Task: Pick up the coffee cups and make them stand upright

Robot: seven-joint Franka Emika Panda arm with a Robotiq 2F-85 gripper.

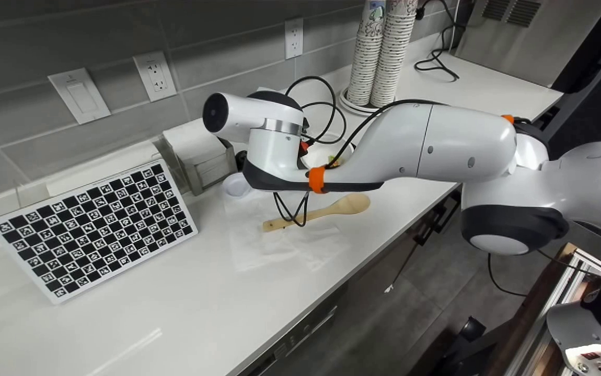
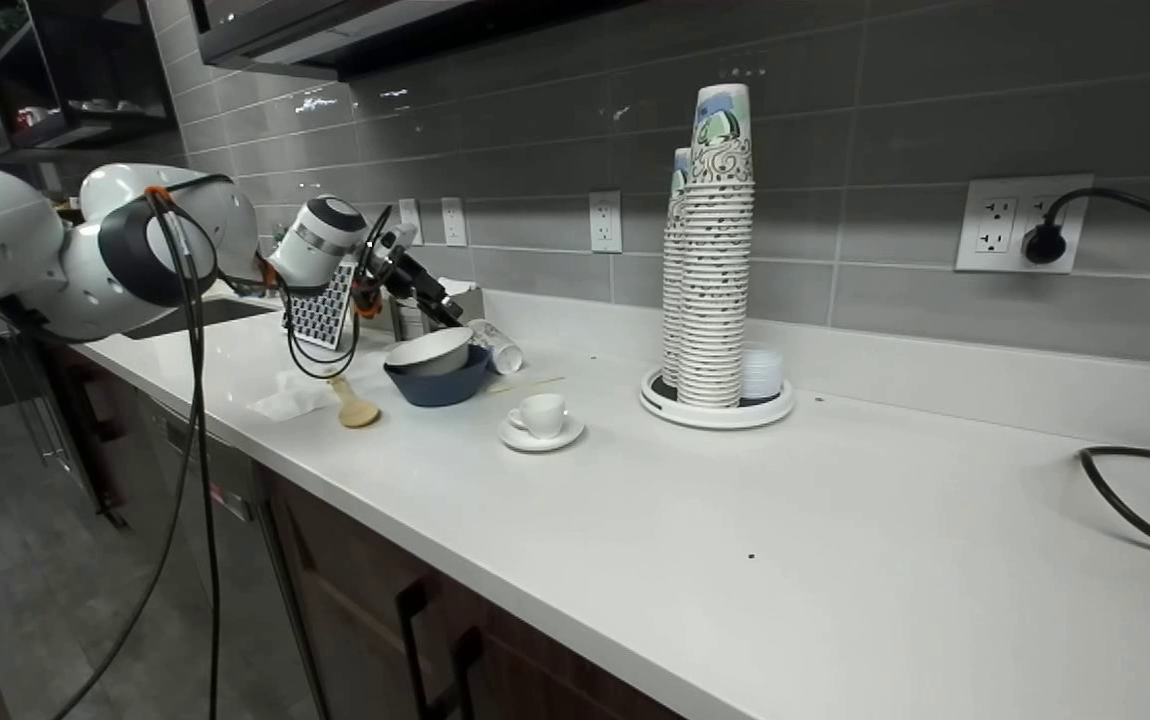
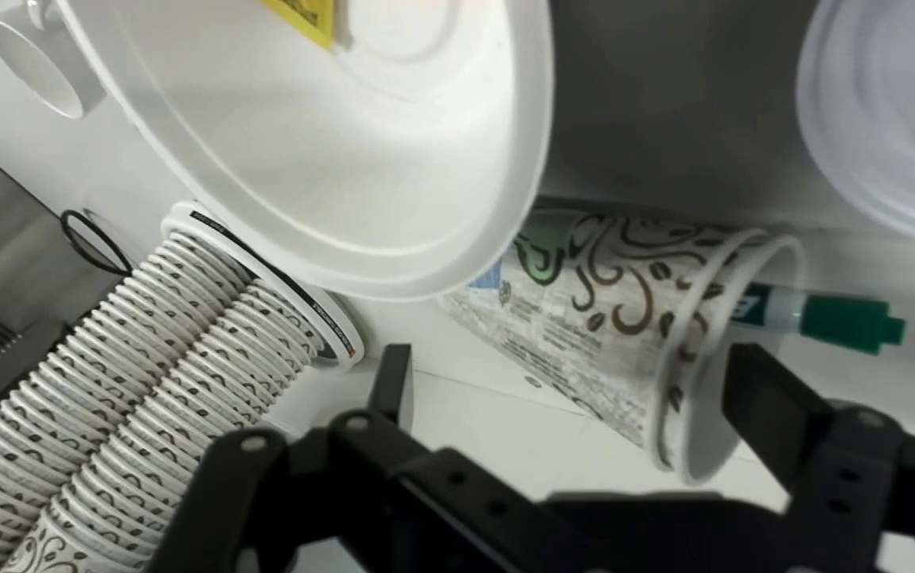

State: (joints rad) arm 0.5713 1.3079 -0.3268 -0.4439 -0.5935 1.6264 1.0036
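Black, my gripper (image 3: pixel 573 378), jaws spread wide, nothing held. Just past it, wrist view: coffee cups (image 3: pixel 585 318), seemingly a nested pair, lying tipped, mouth to four o'clock, green-capped marker (image 3: pixel 847 320) apparently jutting out. Step, I judge: the reach, grasp not yet made. Next should be: turn my jaws, close lightly across the paper sides, tilt upright. White bowl (image 3: pixel 330 183), cups' ten o'clock, hides their base, may obstruct. Farther, nine o'clock: paper-cup stacks (image 3: pixel 127 398).

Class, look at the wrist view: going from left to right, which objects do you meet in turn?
White round handled cup → white round bowl → brown-swirled white paper cups lying on their side → white marker with a green cap.
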